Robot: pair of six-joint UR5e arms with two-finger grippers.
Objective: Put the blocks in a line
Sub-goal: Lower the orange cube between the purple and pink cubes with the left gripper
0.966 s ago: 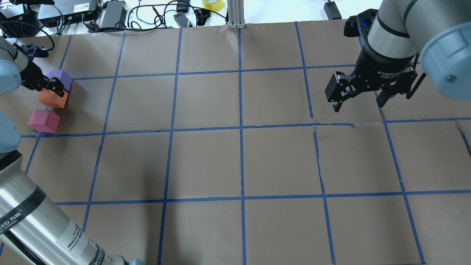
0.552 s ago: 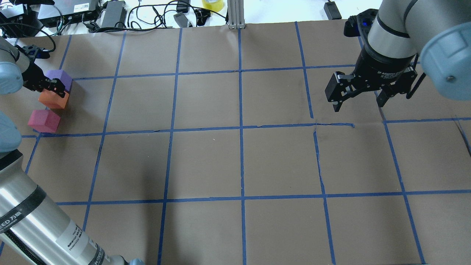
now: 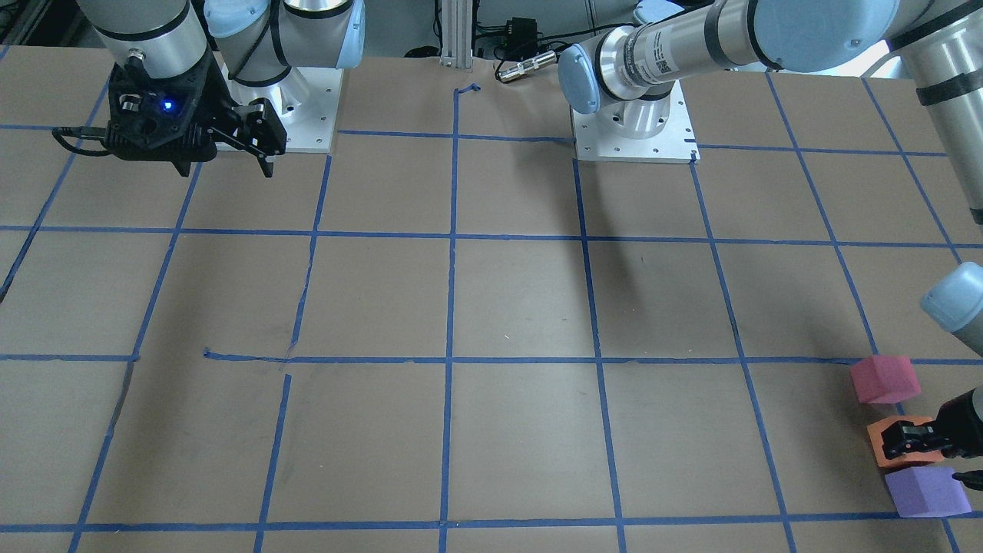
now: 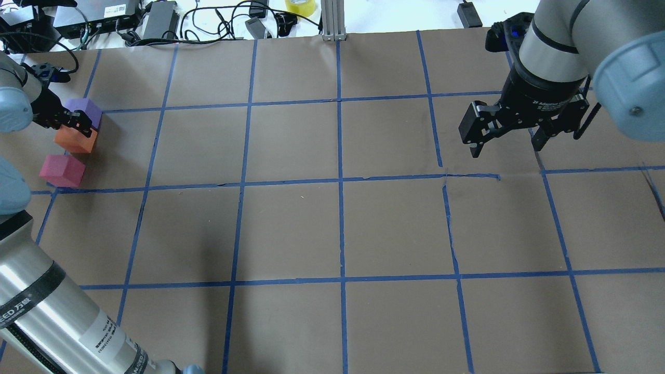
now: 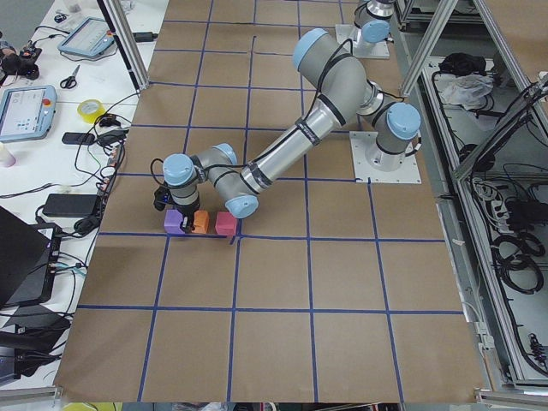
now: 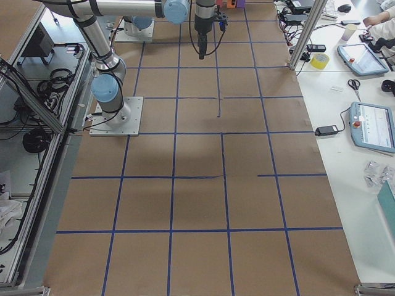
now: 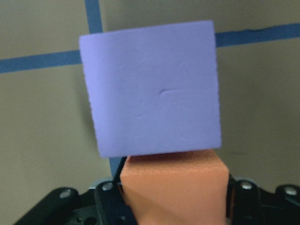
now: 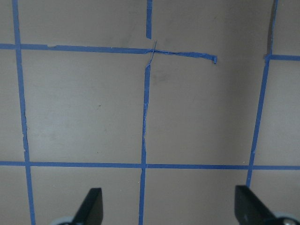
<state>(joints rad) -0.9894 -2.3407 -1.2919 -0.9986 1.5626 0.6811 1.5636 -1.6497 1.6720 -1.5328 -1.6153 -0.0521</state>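
Three foam blocks sit in a short row at the table's far left edge: purple [image 4: 85, 110], orange [image 4: 72, 143] and pink-red [image 4: 62, 170]. Purple and orange touch; the pink-red one lies a small gap away. My left gripper [image 4: 78, 127] is low on the table and shut on the orange block [image 7: 173, 187], with the purple block [image 7: 150, 89] just beyond it. In the front view the row reads pink-red [image 3: 883, 379], orange [image 3: 877, 438], purple [image 3: 925, 491]. My right gripper [image 4: 506, 149] is open and empty, hovering over bare paper far to the right, as the right wrist view [image 8: 169, 208] shows.
Brown paper with a blue tape grid [image 4: 340, 179] covers the table. Cables and power bricks [image 4: 161, 21], a yellow tape roll [image 4: 300, 5] and an aluminium post [image 4: 332, 21] line the far edge. The arm base plates [image 3: 633, 138] stand at the robot's side.
My left wrist has hardly moved; the blocks stay about where they were. The right arm has not moved.
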